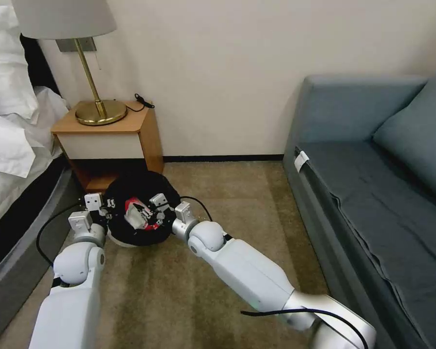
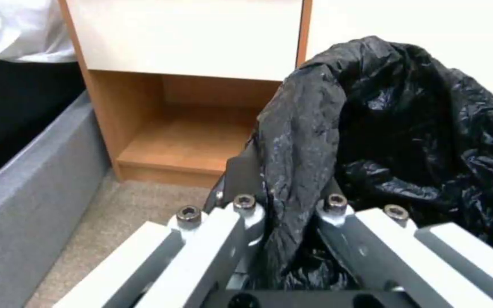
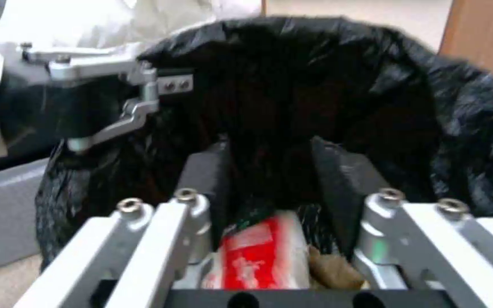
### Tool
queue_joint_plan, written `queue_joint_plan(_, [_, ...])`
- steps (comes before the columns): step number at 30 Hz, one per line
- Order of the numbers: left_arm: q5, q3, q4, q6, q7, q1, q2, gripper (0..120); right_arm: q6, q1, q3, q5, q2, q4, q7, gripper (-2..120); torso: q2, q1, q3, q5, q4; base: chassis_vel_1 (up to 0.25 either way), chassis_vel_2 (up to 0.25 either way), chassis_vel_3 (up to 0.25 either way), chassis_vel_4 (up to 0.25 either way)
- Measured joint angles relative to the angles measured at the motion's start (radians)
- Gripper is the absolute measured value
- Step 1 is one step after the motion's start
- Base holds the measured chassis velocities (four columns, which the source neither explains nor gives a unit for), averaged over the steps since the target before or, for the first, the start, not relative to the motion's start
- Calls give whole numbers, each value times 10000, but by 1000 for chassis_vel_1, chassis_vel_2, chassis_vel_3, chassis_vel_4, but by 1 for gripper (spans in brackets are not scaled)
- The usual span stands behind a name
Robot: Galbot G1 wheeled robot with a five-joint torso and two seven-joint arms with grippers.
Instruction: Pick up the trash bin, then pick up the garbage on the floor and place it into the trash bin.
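Beside nightstand, gripper-clamped trash bin, contents half-hidden.

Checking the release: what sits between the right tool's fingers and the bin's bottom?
In the right wrist view, the red-and-white packet and brown paper lie below the open right tool, inside the trash bin.

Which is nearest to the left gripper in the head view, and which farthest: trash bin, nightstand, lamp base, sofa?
From the left gripper:
1. Trash bin, clamped at its rim on the bed side.
2. Nightstand, just behind the bin.
3. Lamp base, on top of the nightstand.
4. Sofa, across the carpet on the right.
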Motion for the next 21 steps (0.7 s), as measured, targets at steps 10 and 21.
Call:
queue_joint_plan(10, [-712,-328,-343,263,-279,166,-419,4,-35,-371,1017,-227,-338,697,99,77,1,0,0,2,1,0,0,0,0])
queue_joint_plan(21, [-2142,-1159,-965,473,-859,891,-1236,4,-97,-808,2955,-544,-1422,1022,362,100,1,0,0,4,0,0,0,0,0])
